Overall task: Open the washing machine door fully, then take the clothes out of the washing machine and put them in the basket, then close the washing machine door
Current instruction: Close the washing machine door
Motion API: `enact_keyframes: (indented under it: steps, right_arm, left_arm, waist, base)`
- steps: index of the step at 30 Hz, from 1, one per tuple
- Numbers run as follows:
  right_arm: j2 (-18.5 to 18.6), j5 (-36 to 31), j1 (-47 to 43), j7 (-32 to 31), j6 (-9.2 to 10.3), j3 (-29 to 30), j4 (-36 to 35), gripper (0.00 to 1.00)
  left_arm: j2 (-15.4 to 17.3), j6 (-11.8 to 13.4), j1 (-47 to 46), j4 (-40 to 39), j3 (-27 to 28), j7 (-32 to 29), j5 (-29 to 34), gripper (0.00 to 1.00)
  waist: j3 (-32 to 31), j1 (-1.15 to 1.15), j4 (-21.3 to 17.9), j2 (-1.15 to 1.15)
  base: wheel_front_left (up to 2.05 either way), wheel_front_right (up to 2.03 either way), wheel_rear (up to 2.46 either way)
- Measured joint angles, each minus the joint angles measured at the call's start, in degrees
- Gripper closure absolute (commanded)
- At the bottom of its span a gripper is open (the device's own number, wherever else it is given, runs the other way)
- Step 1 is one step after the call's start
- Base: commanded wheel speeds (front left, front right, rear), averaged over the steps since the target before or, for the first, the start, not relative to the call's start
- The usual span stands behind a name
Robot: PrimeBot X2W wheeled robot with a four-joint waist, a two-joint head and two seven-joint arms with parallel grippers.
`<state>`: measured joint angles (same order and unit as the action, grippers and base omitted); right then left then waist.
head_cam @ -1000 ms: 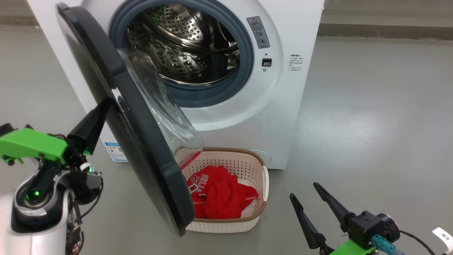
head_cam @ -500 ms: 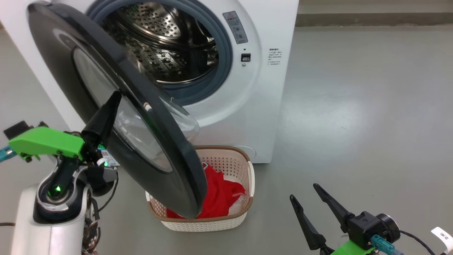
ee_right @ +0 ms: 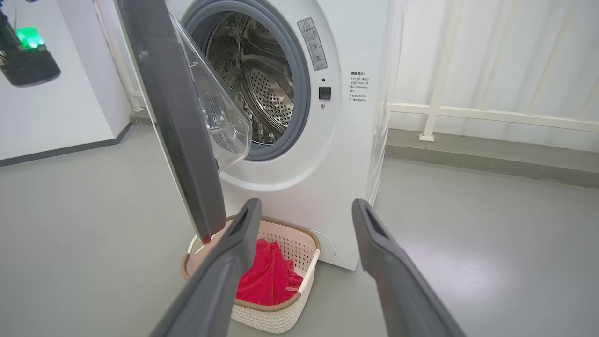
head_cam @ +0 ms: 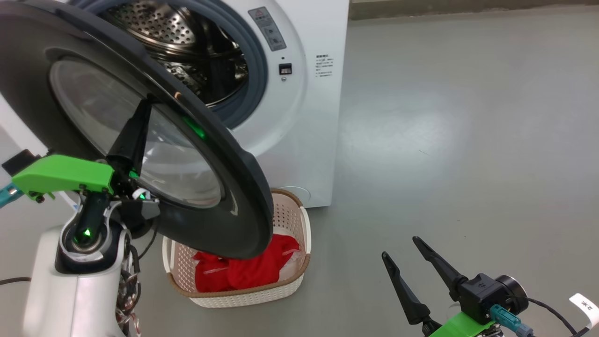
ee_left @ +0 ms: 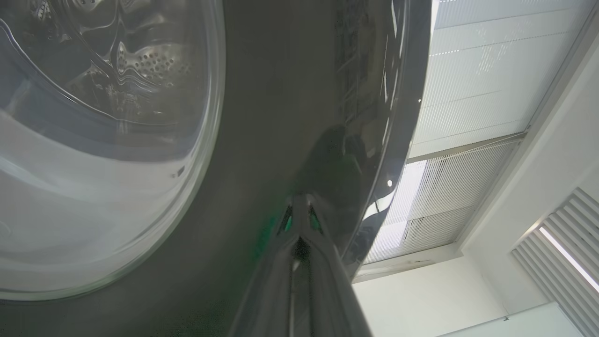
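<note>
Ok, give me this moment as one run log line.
washing machine door: half open, not yet closed | left gripper: shut, tip against its outer face | right gripper: open, empty | clothes: in basket

One washing machine (head_cam: 318,140), one door (head_cam: 234,187), one basket (head_cam: 252,297), two pincers (head_cam: 144,104) (head_cam: 400,247)

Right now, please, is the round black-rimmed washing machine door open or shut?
Open: the black-rimmed door stands swung away from the grey rubber ring, baring the steel drum.

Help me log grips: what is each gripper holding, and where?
Nothing held: shut left gripper presses against the glossy black-rimmed round door; right gripper open, empty.
</note>
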<state>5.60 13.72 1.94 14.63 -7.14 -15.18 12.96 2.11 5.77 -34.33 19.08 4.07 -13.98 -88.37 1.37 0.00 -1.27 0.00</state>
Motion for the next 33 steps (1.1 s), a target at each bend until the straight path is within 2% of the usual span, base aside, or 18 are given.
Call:
enact_keyframes:
  steps: [11, 18, 33]
  right_arm:
    - [1.08, 0.00, 0.92, 0.00, 0.00, -0.01, -0.23, 0.00]
    - [1.12, -0.01, 1.36, 0.00, 0.00, -0.13, -0.41, 0.00]
    - [1.32, -0.01, 2.91, 0.00, 0.00, -0.49, -0.52, 0.00]
  left_arm:
    - [-0.52, -3.19, -4.12, 4.31, 1.44, 3.89, -2.27, 1.00]
    - [-0.71, -5.28, -7.73, 8.27, 0.14, 7.27, -2.78, 1.00]
    - [-0.82, -8.34, -17.40, 17.24, 0.00, 12.16, -2.98, 1.00]
  waist:
    - [2.34, 0.00, -2.87, 0.00]
    - [3.50, 0.00, -3.50, 0.00]
    - [6.45, 0.00, -5.95, 0.00]
  base:
    - [0.00, 0.00, 0.00]
    - [0.00, 0.00, 0.00]
    - [0.00, 0.00, 0.00]
